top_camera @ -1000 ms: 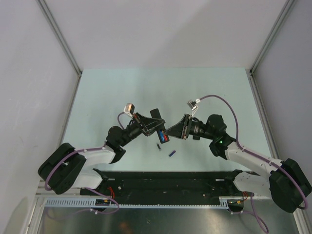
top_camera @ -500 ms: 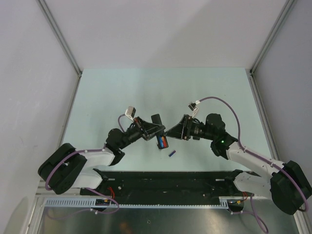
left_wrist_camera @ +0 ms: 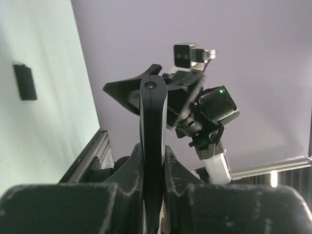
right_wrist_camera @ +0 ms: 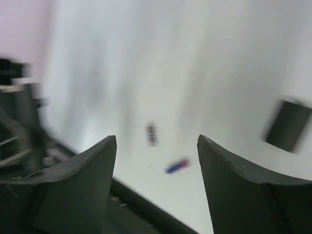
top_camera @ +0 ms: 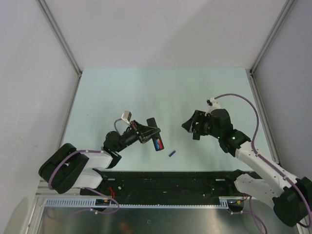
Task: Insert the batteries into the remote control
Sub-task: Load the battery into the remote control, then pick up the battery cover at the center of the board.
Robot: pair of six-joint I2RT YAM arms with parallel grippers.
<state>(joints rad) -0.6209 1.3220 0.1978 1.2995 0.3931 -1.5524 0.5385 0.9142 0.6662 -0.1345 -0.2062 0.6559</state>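
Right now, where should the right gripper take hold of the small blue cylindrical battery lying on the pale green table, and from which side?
Grip the small blue cylindrical battery at mid-barrel, coming straight down from above. It lies flat on the pale green table, slanted, with nothing touching it, so turn the open right gripper to close across its narrow width.

small black rectangular piece (left_wrist_camera: 24,82) lies on the pale green table (left_wrist_camera: 46,139).
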